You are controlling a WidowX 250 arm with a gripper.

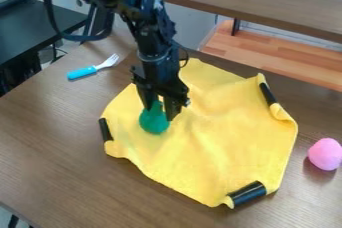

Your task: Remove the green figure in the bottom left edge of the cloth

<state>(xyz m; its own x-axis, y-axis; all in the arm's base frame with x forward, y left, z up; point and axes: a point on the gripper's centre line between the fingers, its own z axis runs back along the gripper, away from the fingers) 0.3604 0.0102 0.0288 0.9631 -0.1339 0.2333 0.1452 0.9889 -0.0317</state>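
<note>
The black gripper (160, 114) hangs down over the left part of the yellow cloth (220, 142), right at the green figure (154, 123). Rounded and smooth at its lower end, the figure narrows toward the top, where the gripper partly covers it. Whether the gripper holds it or only stands around it is not clear, nor whether the figure touches the cloth. The cloth lies rumpled on the brown table, with dark rolled or folded pieces at its corners.
A fork with a blue handle (82, 73) lies left of the arm, beyond the cloth. A pink egg-shaped object (325, 154) sits on the table (60, 137) at the right edge. Behind are a wooden shelf (267, 7) and a black surface (40, 27) at upper left.
</note>
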